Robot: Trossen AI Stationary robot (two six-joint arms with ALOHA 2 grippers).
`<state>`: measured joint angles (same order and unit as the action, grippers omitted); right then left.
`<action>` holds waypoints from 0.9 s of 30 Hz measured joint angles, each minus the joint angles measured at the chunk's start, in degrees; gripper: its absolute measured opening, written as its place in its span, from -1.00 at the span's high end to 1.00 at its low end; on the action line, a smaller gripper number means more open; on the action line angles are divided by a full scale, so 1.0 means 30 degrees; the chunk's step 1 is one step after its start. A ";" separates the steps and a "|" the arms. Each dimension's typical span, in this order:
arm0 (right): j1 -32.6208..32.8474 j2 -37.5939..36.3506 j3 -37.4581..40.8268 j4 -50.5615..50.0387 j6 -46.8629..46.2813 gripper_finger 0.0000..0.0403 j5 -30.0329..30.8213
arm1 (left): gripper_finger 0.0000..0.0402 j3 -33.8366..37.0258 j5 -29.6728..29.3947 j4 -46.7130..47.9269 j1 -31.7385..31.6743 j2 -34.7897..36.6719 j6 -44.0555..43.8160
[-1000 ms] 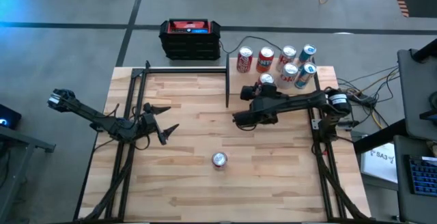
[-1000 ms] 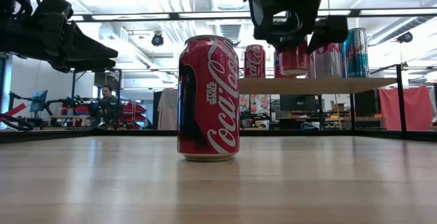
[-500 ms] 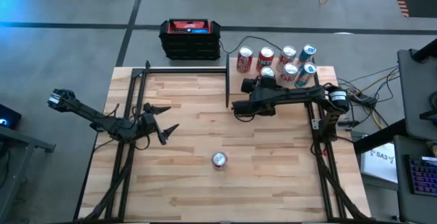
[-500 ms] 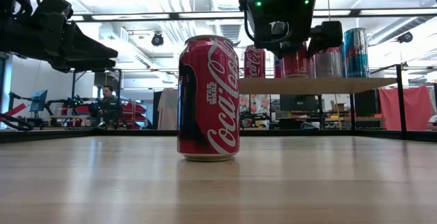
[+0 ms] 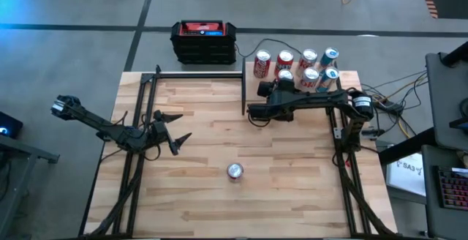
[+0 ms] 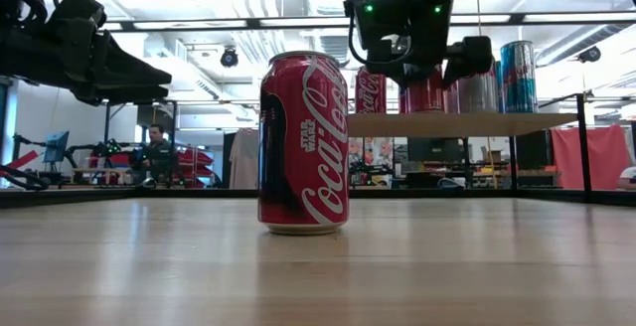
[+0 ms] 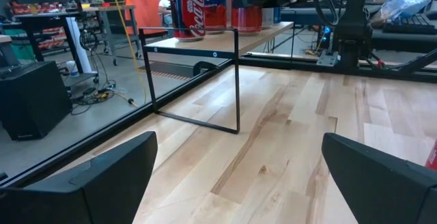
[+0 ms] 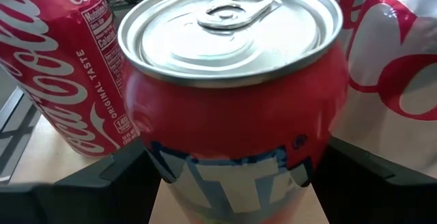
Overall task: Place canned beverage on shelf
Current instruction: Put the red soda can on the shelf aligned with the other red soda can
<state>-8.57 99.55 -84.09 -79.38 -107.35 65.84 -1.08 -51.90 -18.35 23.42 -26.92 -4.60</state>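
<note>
On the shelf [image 5: 344, 79], cans [image 5: 262, 64] crowding the red can [image 8: 232, 108] gripped by the right gripper [image 5: 284, 81]; left gripper [image 5: 178, 140] wide open, well apart.

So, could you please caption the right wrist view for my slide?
Right gripper holds a red can among the cans on the shelf.

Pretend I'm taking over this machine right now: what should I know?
Right gripper: shut on a red can, holding it at the shelf among six cans already there; whether it stands on the board yet, I cannot tell.
Left gripper: open, empty, waiting over the table's left side.
One Coca-Cola can is standing on the table.
Left: release this can, then shelve the last one.
</note>
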 joint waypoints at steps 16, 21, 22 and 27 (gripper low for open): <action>-0.0090 0.0000 -0.0010 -0.0269 -0.0015 -0.82 -0.0937 | -0.99 0.0004 0.0000 0.0000 -0.0003 0.0006 0.0001; -0.0068 0.0000 -0.0010 -0.0356 -0.0007 -0.83 -0.1172 | -0.99 0.0000 0.0000 0.0000 -0.0007 0.0000 -0.0006; -0.0068 0.0000 -0.0010 -0.0356 0.0000 -0.83 -0.1343 | -0.99 0.0004 0.0000 0.0000 -0.0007 0.0000 0.0001; -0.0061 0.0000 -0.0010 -0.0381 0.0332 -0.83 -0.2497 | -0.99 0.0000 0.0003 0.0000 0.0000 0.0003 0.0001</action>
<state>-8.75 99.55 -84.12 -80.52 -106.35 58.35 -1.08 -51.89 -18.35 23.42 -26.91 -4.60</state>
